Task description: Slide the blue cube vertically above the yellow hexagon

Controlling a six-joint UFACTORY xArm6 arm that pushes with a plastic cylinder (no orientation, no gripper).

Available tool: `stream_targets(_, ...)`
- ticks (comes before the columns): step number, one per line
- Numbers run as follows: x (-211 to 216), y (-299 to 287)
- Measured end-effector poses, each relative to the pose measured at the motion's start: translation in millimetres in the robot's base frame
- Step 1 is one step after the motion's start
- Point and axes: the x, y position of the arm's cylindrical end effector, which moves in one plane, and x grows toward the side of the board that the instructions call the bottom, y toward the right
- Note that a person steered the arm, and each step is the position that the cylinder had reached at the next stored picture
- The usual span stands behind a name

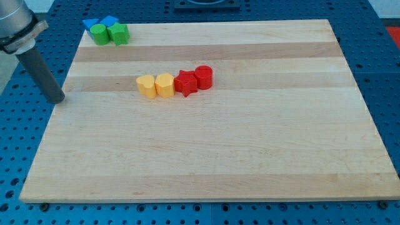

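Saw a wooden board (206, 162) lying on a blue table (387, 81) full of holes, its near edge along the view's bottom.

Found my tip (59, 101) nearest of the small things, well to the view's left of the yellow hexagon (165, 84) and slightly below it, right at the board's left edge. Could not tell whether it sat on the wood or just off it. Touched no block. Carried no pincer, only the plain dark rod slanting up toward the view's top left, so could not tell any wide or narrow state.

Counted four blocks in a close row around the yellow hexagon. Noted a yellow heart (145, 86) touching it on the view's left, a red star (185, 82) touching it on the view's right, and a red cylinder (204, 77) beyond the star, slightly higher.

Spotted a tight cluster far up and to the view's left of the yellow hexagon, at the board's far left corner. Made out a green round block (99, 33) and a green star (119, 34) side by side in front. Placed the blue cube (109, 21) right behind them, half hidden, with another blue block (90, 24) at its left, shape unclear.

Could read no lettering or labels anywhere.
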Motion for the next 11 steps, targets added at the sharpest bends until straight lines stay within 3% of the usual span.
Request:
stream_targets(1,0,16)
stream_targets(2,-29,-10)
stream_targets(4,-156,-10)
stream_targets(6,-164,-10)
stream_targets(7,-221,-10)
stream_targets(9,-235,-1)
stream_targets(11,-234,172)
